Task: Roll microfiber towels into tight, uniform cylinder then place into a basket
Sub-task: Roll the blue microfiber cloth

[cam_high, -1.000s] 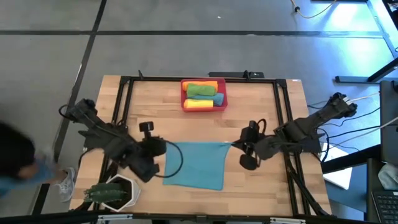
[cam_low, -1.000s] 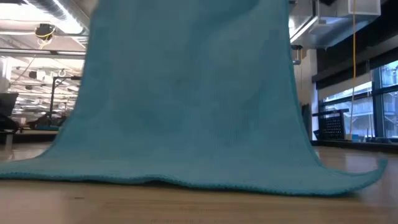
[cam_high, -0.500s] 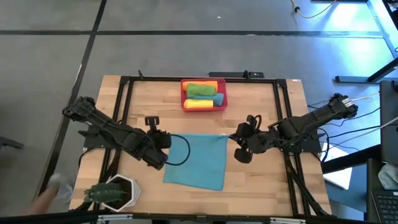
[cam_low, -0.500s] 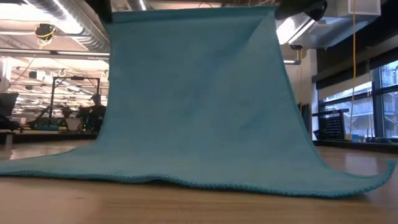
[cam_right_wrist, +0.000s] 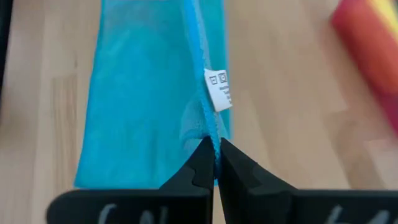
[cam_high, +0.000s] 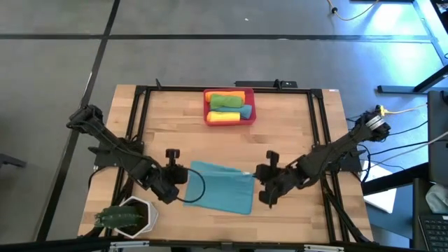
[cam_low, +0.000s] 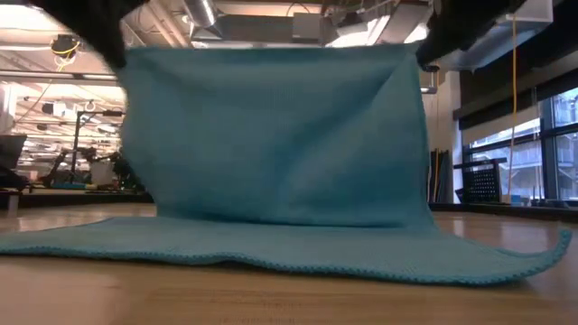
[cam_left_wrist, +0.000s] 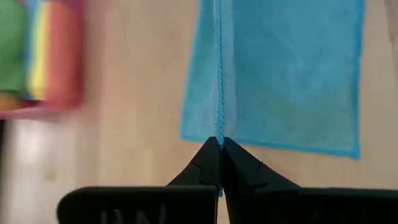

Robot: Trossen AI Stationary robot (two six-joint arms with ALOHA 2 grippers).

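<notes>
A teal-blue towel (cam_high: 220, 187) is lying near the desk's (cam_high: 294, 115) front edge with its far hem lifted, the left gripper (cam_high: 183, 172) and right gripper (cam_high: 257, 175) each clenched on one upper corner, so the cloth is hanging between them as a curtain. The step in hand is probably folding or laying the sheet flat before rolling, though that is hard to tell. Next, both hands need to carry the hem evenly forward; the basket (cam_high: 229, 106) at the desk's back edge is already holding rolled towels (cam_high: 227, 103).
</notes>
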